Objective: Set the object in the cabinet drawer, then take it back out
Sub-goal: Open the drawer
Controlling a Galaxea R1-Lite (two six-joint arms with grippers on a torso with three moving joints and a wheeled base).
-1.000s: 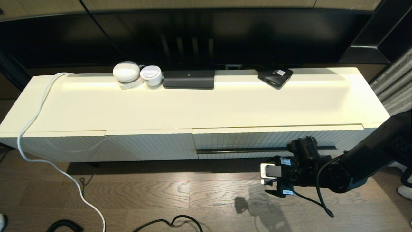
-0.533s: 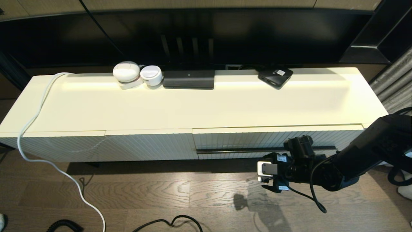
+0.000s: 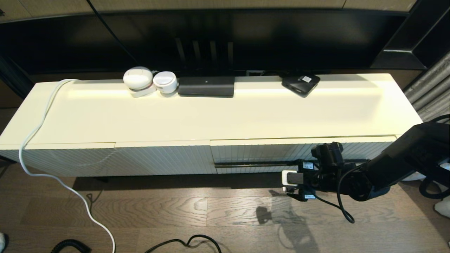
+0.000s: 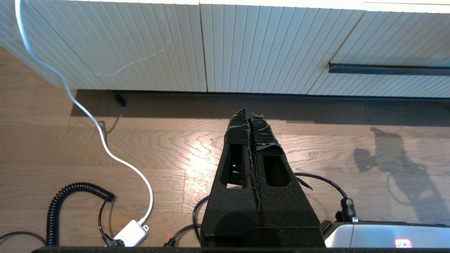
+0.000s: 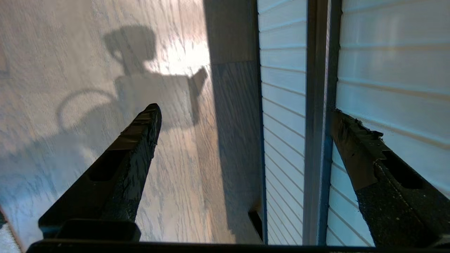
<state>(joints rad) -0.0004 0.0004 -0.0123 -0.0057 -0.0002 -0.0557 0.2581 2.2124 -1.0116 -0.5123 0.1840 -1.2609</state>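
The cabinet (image 3: 211, 116) spans the middle of the head view, its cream top running from the left edge almost to the right edge. The drawer (image 3: 253, 153) occupies the right half of the ribbed front, below centre of the frame; it is shut, flush with the plain ribbed panel (image 3: 116, 160) on its left. The black handle (image 3: 249, 164) runs as a thin horizontal bar along the lower part of the drawer front.

The right arm (image 3: 397, 165) enters from the right edge, lower right of the head view. The right gripper (image 3: 293, 181) sits at the right part of the handle, in front of the drawer. In the right wrist view its fingers (image 5: 123, 165) are spread wide: one is over the wood floor (image 5: 88, 88), the other is against the ribbed front just beside the handle (image 5: 318, 105). The handle lies between them, with nothing gripped.

The left gripper (image 4: 249, 116) shows in the left wrist view only, low over the floor, well apart from the cabinet, fingers pressed together and empty.

At the back of the cabinet top stand two white round devices (image 3: 149, 80), a black box (image 3: 206, 86) and a smaller black box (image 3: 300, 83). A white cable (image 3: 35, 130) runs from the top, upper left, to the floor.

No object to be stowed is visible.
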